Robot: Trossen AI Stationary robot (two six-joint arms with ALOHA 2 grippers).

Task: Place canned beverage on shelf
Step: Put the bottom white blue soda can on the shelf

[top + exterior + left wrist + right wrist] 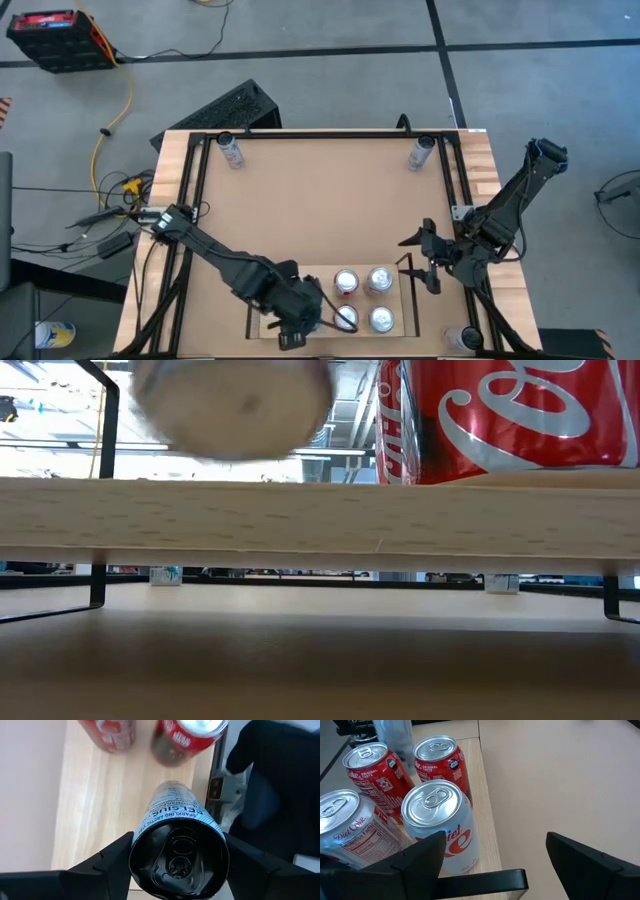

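At the high view's bottom centre, the left gripper (pixel 177 865) is clamped on a slim Celsius can (pixel 177 837) above the shelf (pixel 262 322), left of four cans (pixel 363 298); the right gripper (pixel 428 262), fingers apart, waits at right

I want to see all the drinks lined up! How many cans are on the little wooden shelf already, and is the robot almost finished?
Four cans already stand on the shelf: two red cola cans and two silver diet cola cans. The left gripper is holding a slim black-topped can above the shelf's bare end, so that one is not set down yet. The right gripper waits open beside the shelf. Other cans stand at the table's corners, possibly left to place.
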